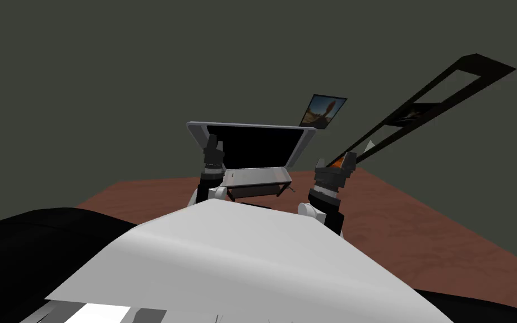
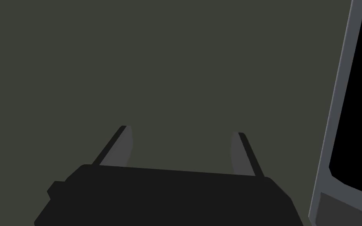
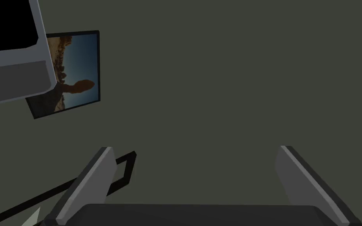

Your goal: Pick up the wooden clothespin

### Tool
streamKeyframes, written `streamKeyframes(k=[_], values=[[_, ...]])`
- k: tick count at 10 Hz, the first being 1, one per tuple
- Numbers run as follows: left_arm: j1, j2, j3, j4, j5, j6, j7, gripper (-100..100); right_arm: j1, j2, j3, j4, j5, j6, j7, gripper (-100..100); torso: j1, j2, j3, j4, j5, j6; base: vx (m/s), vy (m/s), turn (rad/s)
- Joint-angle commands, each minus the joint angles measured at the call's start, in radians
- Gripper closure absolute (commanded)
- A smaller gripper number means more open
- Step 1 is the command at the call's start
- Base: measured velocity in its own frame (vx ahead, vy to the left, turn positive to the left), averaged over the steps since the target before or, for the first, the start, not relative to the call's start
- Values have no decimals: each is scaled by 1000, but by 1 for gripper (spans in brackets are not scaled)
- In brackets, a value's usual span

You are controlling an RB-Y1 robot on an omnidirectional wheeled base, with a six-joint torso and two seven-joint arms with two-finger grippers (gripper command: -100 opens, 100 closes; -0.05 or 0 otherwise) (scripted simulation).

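Two hands rise over one reddish-brown floor (image 1: 420, 224). The left hand (image 2: 182, 130), fingers spread and empty, is beside one grey-framed black screen (image 1: 252, 147). One picture (image 1: 323, 111) hangs on the dark grey-green wall (image 1: 111, 84). The right hand (image 3: 195, 148) is likewise spread and empty. I cannot tell where the clothespin lies.

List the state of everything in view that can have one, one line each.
left gripper, open, empty, raised beside the television's screen.
right gripper, open, empty.
television, upright, screen black, on a low stand on the reddish-brown floor.
picture, hung on the dark wall.
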Motion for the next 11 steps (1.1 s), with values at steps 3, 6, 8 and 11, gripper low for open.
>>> streamKeyframes(k=[3,6,8,11], values=[[-5,89,31,37,7,41,-17,-100,0,0,0,0,0,0,0,0,1,1,1,0,0,0,-16,16,-116],[-10,132,63,75,15,85,-36,-100,0,0,0,0,0,0,0,0,3,2,1,0,1,0,-26,35,-150],[-16,165,105,123,25,143,-60,-100,0,0,0,0,0,0,0,0,3,2,1,0,1,0,-39,37,-194],[-24,188,154,179,37,211,-91,-100,0,0,0,0,0,0,0,0,4,3,2,1,1,0,-43,49,-206]])
